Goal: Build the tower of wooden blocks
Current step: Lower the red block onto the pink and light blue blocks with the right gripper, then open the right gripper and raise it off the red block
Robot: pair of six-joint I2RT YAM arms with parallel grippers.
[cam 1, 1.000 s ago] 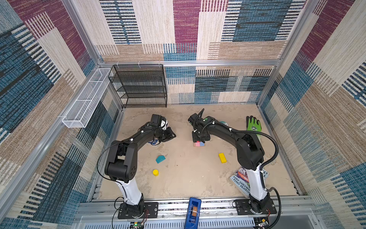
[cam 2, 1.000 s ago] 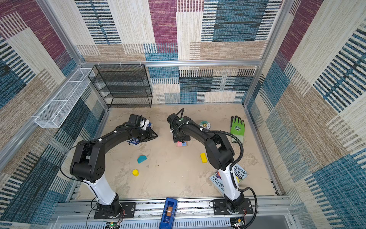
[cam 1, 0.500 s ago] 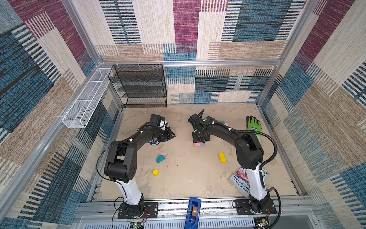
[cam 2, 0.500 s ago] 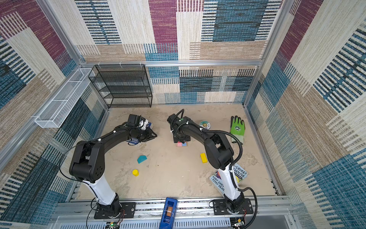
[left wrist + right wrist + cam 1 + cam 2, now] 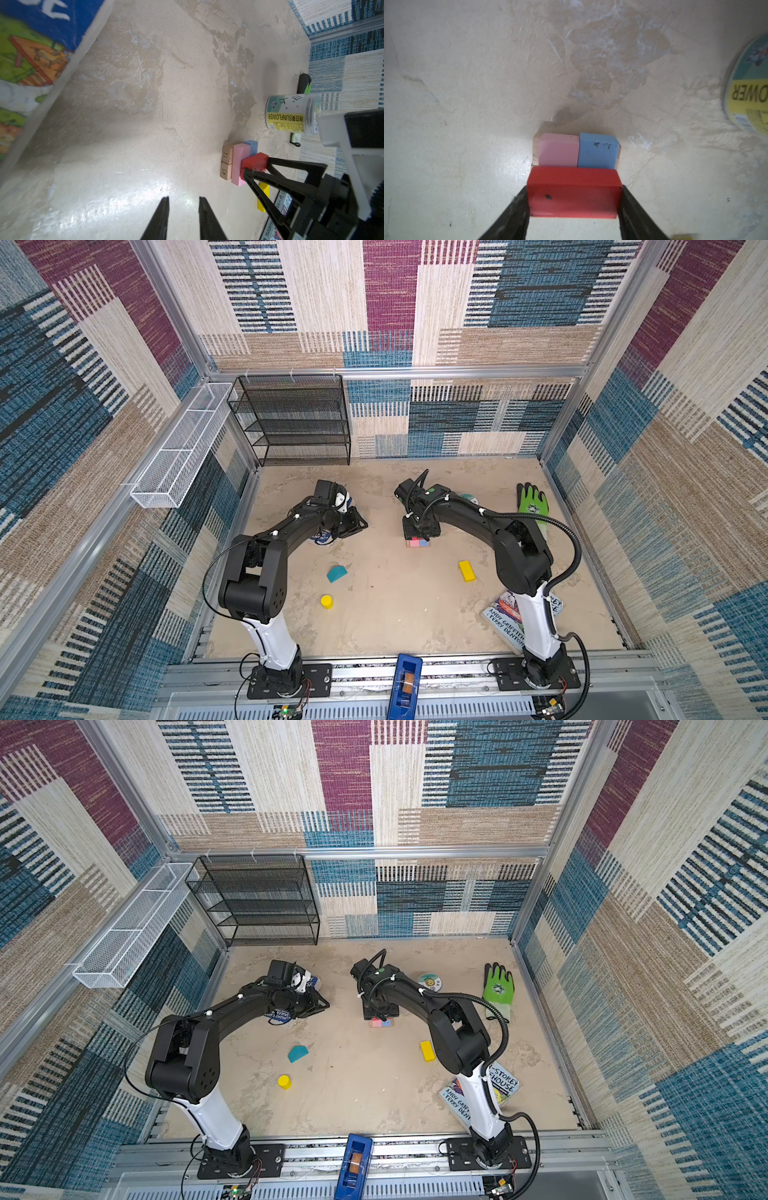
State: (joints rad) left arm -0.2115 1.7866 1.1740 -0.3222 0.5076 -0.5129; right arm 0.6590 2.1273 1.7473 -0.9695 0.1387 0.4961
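The tower [image 5: 417, 543] stands mid-floor: two plain wood blocks [image 5: 226, 166] at the bottom, with a pink block [image 5: 557, 149] and a light blue block [image 5: 598, 150] side by side on them. My right gripper [image 5: 574, 199] is shut on a red block [image 5: 574, 192] by its ends and holds it crosswise on or just above the pink and blue; contact is unclear. My left gripper [image 5: 184, 199] hovers low, left of the tower, open a little with nothing between its fingers. On the floor lie a yellow slab [image 5: 466, 571], a teal house piece [image 5: 336, 573] and a yellow cylinder [image 5: 326, 601].
A sunflower jar [image 5: 291, 114] stands just behind the tower, with a green glove [image 5: 532, 502] to its right. One book [image 5: 322, 537] lies under the left arm, another [image 5: 505, 620] by the right arm's base. A black mesh rack [image 5: 295, 418] fills the back left corner.
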